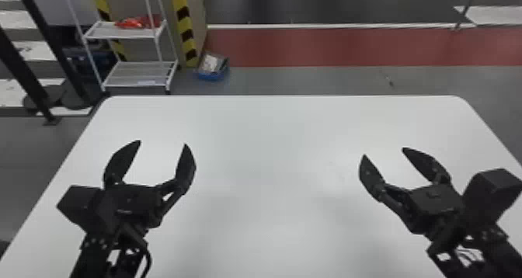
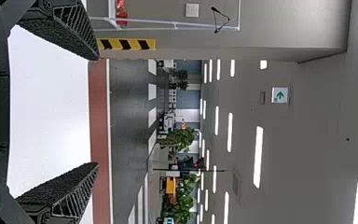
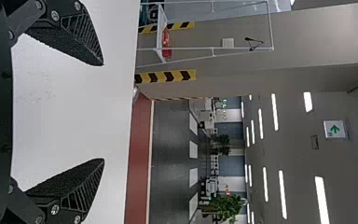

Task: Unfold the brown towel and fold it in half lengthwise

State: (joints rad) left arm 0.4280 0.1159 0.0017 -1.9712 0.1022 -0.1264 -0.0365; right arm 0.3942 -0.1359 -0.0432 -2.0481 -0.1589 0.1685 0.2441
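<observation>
Brown towel: I cannot tell where it is. The pale surface (image 1: 272, 160) spreads from the middle to the bottom of the head view. The likeliest trouble, I'd judge, is a pinch that catches several layers (easy with folded cloth), so that the towel drags instead of opening; uneven pulling could then skew the lengthwise fold. Over the surface, the left gripper (image 1: 162, 143) is at centre left, aimed up the frame, its wrist toward lower left; the right gripper (image 1: 384, 152) is at centre right, angled toward upper left. On each, the fingers (image 1: 371, 176) stand wide apart, with nothing between them.
</observation>
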